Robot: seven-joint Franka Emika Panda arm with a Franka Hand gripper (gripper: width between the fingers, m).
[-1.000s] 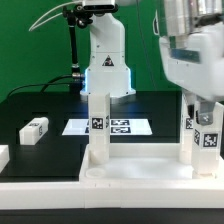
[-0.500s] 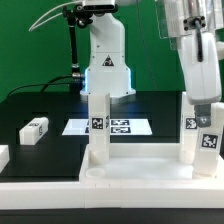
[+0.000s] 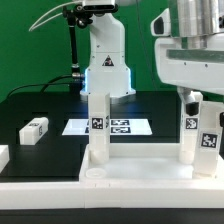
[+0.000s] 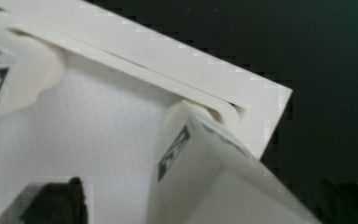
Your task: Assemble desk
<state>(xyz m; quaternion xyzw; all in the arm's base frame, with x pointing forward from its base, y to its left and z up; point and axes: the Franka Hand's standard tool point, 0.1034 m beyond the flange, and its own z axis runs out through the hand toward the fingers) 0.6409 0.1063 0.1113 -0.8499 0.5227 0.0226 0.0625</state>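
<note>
The white desk top [image 3: 120, 172] lies flat at the front of the exterior view. One tagged leg [image 3: 98, 125] stands upright in its left socket. Two tagged legs [image 3: 209, 142] stand close together at its right end. My gripper [image 3: 196, 98] hangs just above the right legs, and its big white hand fills the upper right. In the wrist view the desk top's rimmed corner [image 4: 194, 85] shows from above. A leg [image 4: 247, 175] rises between my dark fingertips [image 4: 51, 203], which stand wide apart with a gap beside the leg. The gripper [image 4: 202, 208] is open.
A loose tagged leg [image 3: 35, 128] lies on the black table at the exterior view's left. Another white part [image 3: 3, 156] shows at the left edge. The marker board [image 3: 128, 127] lies behind the desk top, in front of the robot base [image 3: 108, 70].
My hand has opened and stayed at about the same height. The front right leg has turned; the other legs and desk top have not moved.
</note>
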